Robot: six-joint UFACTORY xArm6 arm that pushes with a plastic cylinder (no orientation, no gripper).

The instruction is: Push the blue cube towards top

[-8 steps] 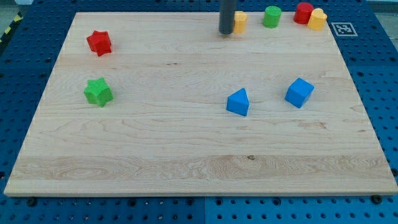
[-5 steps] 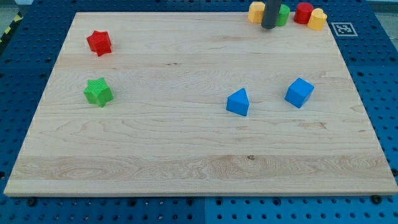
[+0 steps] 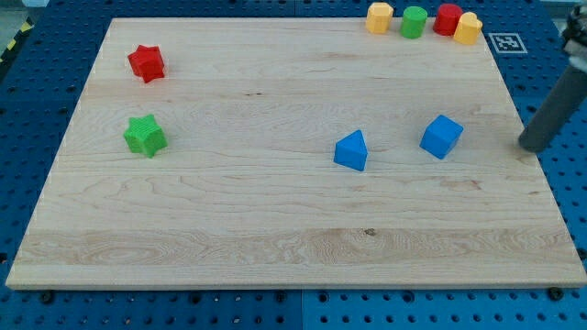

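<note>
My tip (image 3: 531, 145) is seen near the board's (image 3: 275, 229) right edge, well apart from the blue cube (image 3: 441, 137) to its left. It is a bare rod, touching no block.

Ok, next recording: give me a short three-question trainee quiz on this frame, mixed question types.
1. True or false: my tip touches the blue cube.
2. Which block lies nearest the blue cube? A) red star B) blue triangular block C) green star
3. Fill in: along the board's top edge, the green cylinder sits between a yellow block and a ____ block.

Key: 1 false, the tip stands apart, toward the view's right. 2 B. 3 red.
</note>
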